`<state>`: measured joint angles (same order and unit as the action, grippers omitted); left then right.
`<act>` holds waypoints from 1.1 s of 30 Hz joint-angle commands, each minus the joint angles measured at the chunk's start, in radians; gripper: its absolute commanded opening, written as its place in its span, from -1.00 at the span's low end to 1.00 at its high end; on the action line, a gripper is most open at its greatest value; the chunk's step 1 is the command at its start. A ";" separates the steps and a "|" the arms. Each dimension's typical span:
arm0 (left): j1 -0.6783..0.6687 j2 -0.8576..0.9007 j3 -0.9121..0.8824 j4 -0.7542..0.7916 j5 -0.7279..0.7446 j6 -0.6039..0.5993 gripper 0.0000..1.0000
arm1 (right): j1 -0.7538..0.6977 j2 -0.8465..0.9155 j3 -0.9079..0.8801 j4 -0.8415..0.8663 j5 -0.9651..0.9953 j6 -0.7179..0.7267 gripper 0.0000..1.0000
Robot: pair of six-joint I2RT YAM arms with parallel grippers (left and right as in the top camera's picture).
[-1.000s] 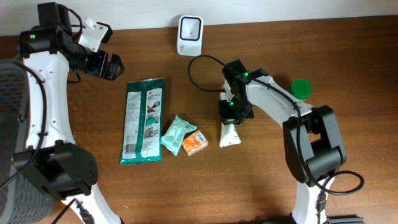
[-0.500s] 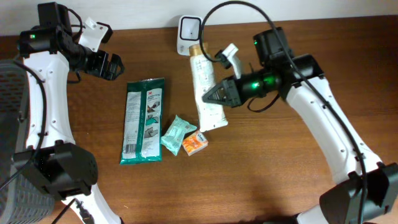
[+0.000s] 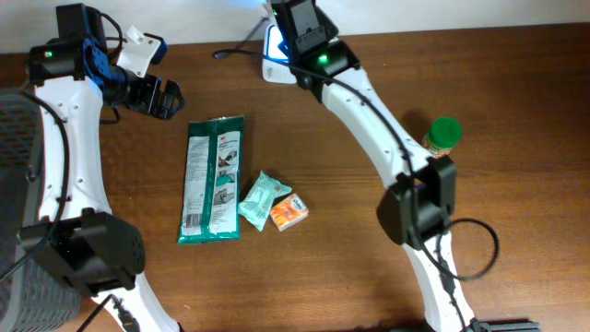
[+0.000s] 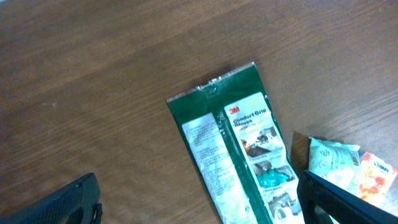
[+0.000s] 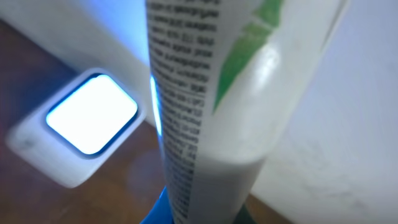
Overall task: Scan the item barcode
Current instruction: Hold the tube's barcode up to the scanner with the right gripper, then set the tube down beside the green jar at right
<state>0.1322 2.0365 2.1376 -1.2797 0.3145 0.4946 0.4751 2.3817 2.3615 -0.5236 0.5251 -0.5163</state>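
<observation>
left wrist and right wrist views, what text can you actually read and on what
"3M": on the green packet, white label.
"Comfort Grip": same label, right of the logo.
Fine print on the green packet: too small to read.
Black print on the white tube: too blurred to read.
Print on the teal pouch: unreadable.

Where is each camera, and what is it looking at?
Overhead: above the table, looking straight down; left arm and right arm both show.
Left wrist: on the left arm, looking down at the green 3M pack; its open fingers show.
Right wrist: close behind the white tube, facing the lit scanner; its fingers cannot be made out.
Shared: overhead and left wrist both see the green 3M pack.
</observation>
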 commanded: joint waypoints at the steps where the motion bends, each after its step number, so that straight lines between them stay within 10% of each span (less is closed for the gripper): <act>1: 0.002 -0.010 0.007 0.003 0.003 0.016 0.99 | 0.005 0.146 0.011 0.140 0.217 -0.223 -0.92; 18: 0.002 -0.010 0.007 0.003 0.003 0.016 0.98 | 0.029 0.168 0.011 0.155 0.230 -0.179 -0.92; 28: 0.002 -0.010 0.007 0.003 0.003 0.016 0.98 | 0.029 -0.380 0.011 -0.602 -0.216 0.552 -0.92; 33: 0.002 -0.010 0.007 0.003 0.003 0.016 0.98 | -0.093 -0.372 -0.058 -1.107 -0.269 0.800 -0.92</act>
<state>0.1322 2.0365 2.1376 -1.2762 0.3145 0.4976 0.4416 1.9903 2.3585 -1.5898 0.2829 0.1753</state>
